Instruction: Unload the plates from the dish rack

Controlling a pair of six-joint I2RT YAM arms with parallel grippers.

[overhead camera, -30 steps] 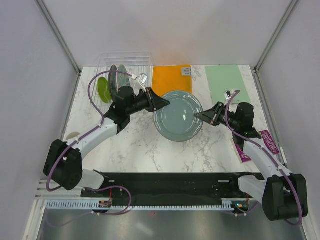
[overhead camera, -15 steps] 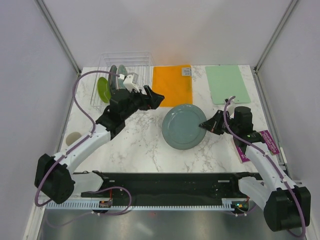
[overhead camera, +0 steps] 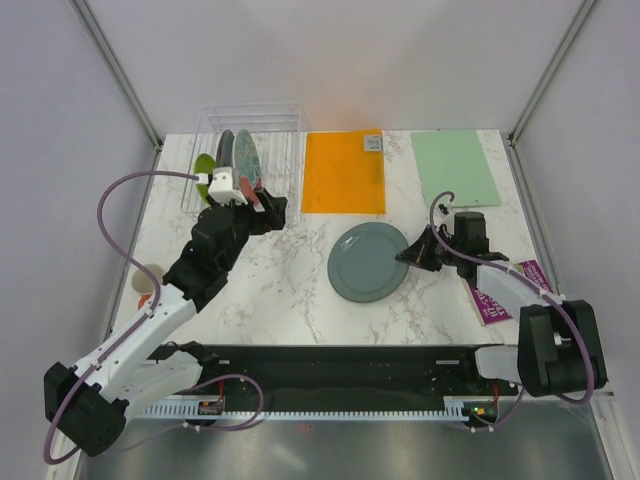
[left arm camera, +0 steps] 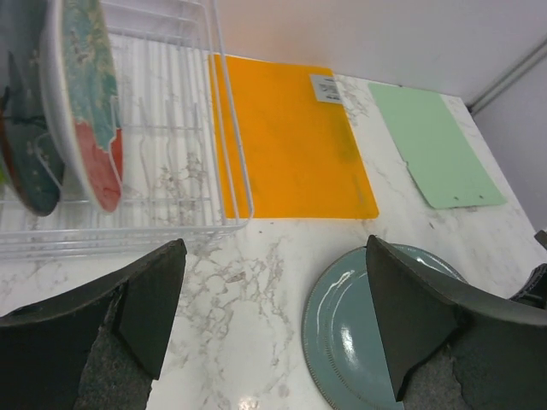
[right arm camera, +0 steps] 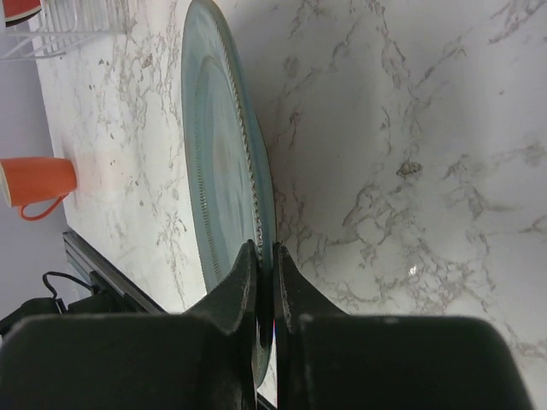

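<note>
the grey-green plate is out of the rack and low on the marble tabletop, in front of the orange mat; whether it lies fully flat or is tipped up at its right edge cannot be told. it looks like glazed ceramic: stiff, fairly heavy for its size, smooth enough to slip, and likely to chip if dropped, so the sensible hold is a pinch across the thin rim rather than on the broad face. that is where the right hand has it, both fingers closed tight on the rim nearest that arm, one pad to its left and one to its right in the right wrist view. the left hand hangs with its fingers spread wide and nothing between them, just in front of the dish rack. three plates stand on edge in its slots: the red-and-teal floral plate, the dark teal plate right behind it, and the lime-green plate at the left end. each would probably need a grip on its upper rim and a straight lift, since the thin bars could catch a tilted edge. the green mat lies far right, and an orange cup sits at the tabletop's left edge.
</note>
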